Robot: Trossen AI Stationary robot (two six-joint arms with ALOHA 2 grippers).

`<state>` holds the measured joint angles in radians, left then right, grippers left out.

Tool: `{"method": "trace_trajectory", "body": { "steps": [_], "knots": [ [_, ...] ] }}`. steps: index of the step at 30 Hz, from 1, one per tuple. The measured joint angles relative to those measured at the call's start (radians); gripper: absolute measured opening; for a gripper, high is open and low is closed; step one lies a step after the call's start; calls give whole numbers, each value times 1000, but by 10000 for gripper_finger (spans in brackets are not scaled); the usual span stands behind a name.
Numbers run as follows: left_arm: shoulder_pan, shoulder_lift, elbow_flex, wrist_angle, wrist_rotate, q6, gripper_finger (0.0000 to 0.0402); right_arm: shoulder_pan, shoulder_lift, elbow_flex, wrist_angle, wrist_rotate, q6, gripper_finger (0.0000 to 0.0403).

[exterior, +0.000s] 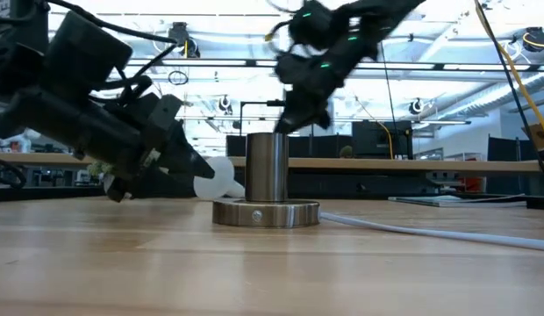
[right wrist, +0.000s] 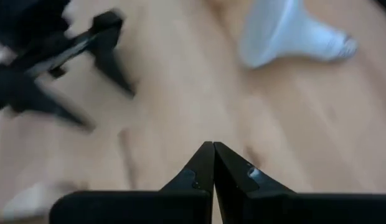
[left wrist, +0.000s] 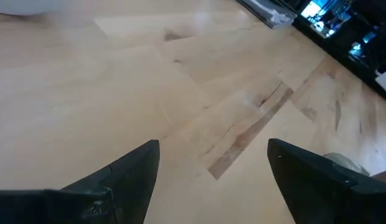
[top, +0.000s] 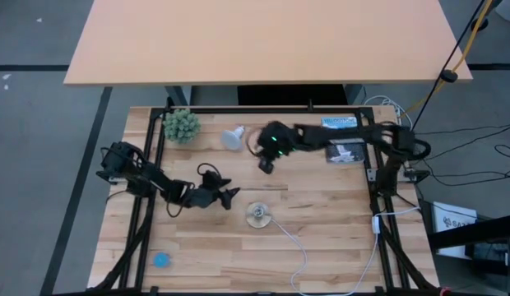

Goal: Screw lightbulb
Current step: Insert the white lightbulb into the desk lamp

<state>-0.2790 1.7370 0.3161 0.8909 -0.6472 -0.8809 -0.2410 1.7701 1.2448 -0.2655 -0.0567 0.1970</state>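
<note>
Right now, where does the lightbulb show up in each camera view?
High view: lightbulb lying at the back, beside the right gripper.
Low view: behind the left gripper.
Left wrist: cannot tell.
Right wrist: lying ahead.
Shared landmark: socket.

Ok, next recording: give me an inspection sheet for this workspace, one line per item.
Surface: wooden table, bare planks over most of it.
Job's things: lightbulb lying on its side near the far edge, held by nothing; metal socket standing mid-table, empty.
Clutter: green plant ball at the far left; blue disc at the near left; boxes at the far right.
Grippers: left gripper low, left of the socket, fingers open; right gripper above the table near the lightbulb, fingers shut, empty.
Cables: white cord running from the socket to the near edge.
Surroundings: a second table beyond; no person seen.
</note>
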Motion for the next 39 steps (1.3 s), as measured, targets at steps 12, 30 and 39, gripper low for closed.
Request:
{"method": "trace_trajectory", "body": {
  "steps": [12,30,39],
  "knots": [
    [17,0,0,-22,25,86,302,-158,436,600,-190,3,-350,33],
    [10,-2,2,-114,31,161,302,-169,586,803,-186,88,-653,229],
    [10,-2,2,-121,31,208,302,-184,586,803,-58,77,-522,257]
  ]
}}
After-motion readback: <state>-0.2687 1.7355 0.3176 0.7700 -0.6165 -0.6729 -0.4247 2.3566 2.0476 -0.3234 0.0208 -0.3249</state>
